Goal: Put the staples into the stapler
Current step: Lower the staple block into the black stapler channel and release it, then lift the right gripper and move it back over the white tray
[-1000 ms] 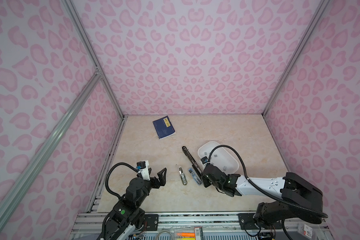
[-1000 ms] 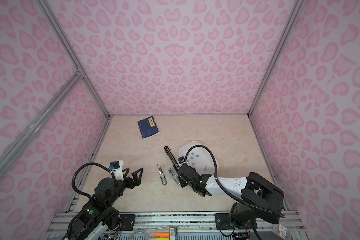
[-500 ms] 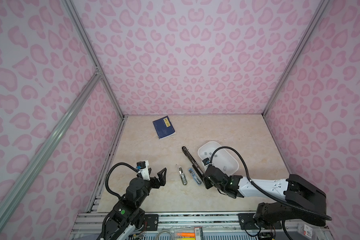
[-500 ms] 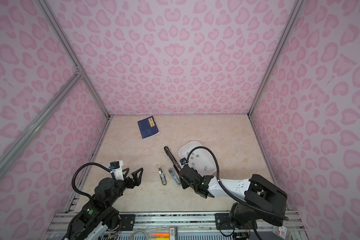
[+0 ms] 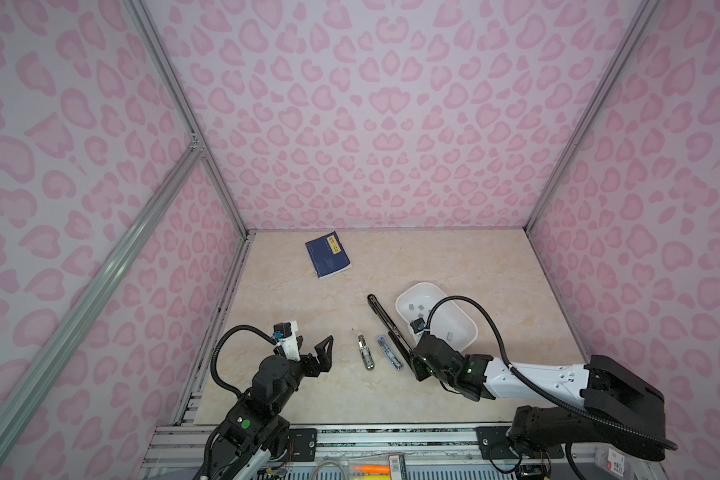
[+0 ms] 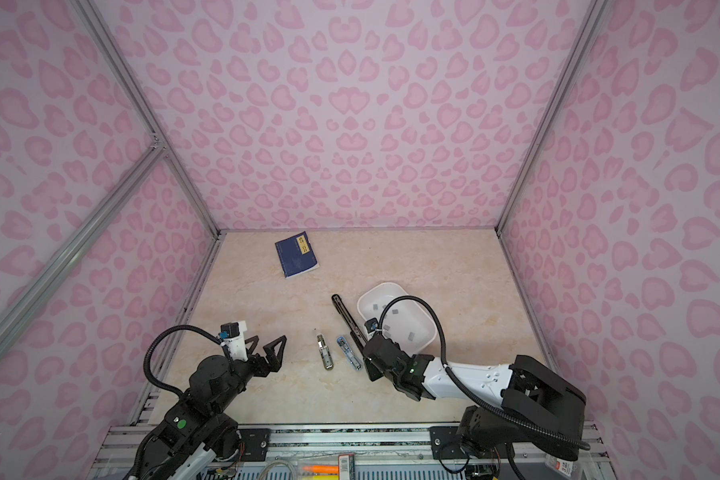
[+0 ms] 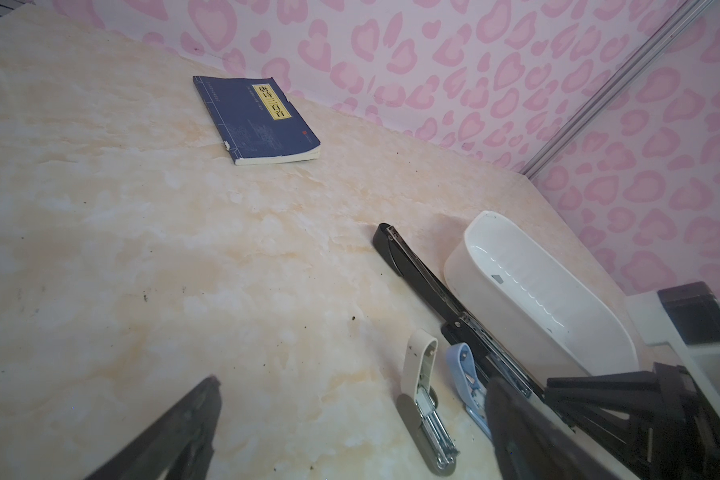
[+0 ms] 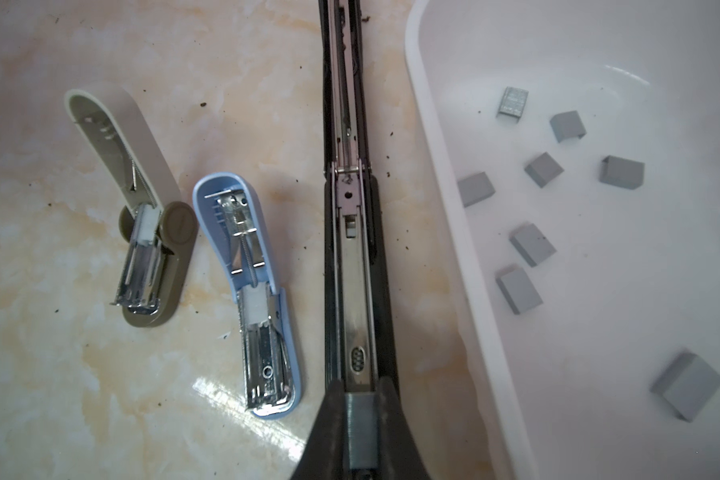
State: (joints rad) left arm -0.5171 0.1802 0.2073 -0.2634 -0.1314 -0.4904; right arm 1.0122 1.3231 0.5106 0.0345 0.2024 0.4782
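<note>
Right wrist: pinched staples [image 8: 362, 432] run along stapler [image 8: 352, 270].

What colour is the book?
The book is dark blue with a yellow label; the left wrist view shows it best.

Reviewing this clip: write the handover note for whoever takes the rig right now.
Left claw: open, empty.
Right claw: shut on a staple block, over the black stapler's open rail.
Things: spare staples in the white tray; blue stapler and beige stapler lie open beside the black one.
Done: block picked.
Left: seat it in the rail, release, close the stapler.
</note>
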